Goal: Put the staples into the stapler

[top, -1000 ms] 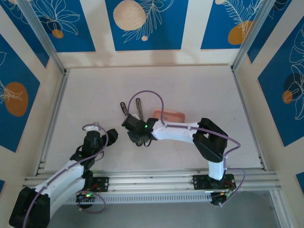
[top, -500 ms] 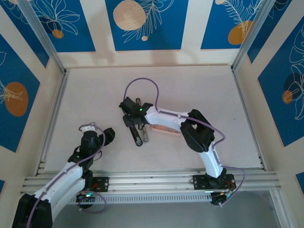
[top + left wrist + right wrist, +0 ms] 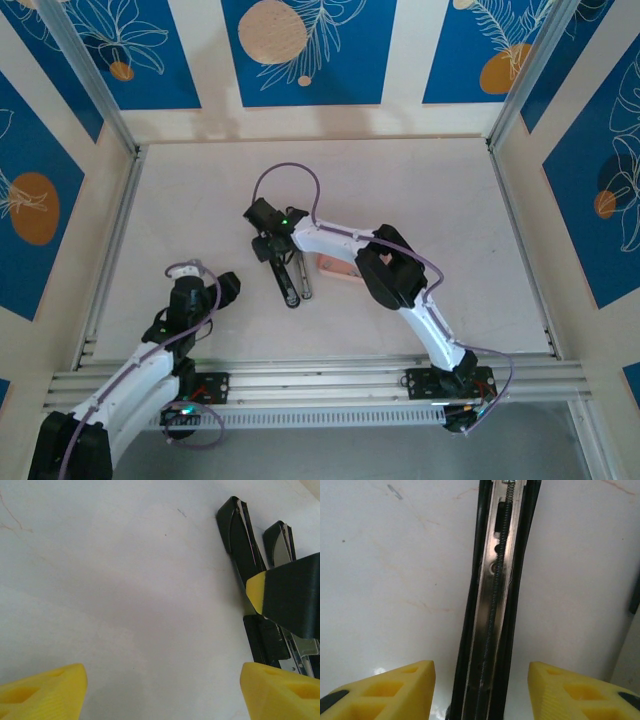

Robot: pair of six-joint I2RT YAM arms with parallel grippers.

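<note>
Reaching farther back and left than a second earlier, the right gripper (image 3: 268, 241) hung over the far end of the opened stapler (image 3: 291, 282), which lay mid-table just beside the pink tray (image 3: 334, 269). Its yellow fingers (image 3: 405, 686) stood apart on either side of the bare metal channel, holding nothing. The left gripper (image 3: 228, 286) waited nearby, wide open and empty. The stapler looked light, rigid and smooth, likely to skid or fold at its hinge, and was best pinched across its narrow black sides. No staples could be made out.
</note>
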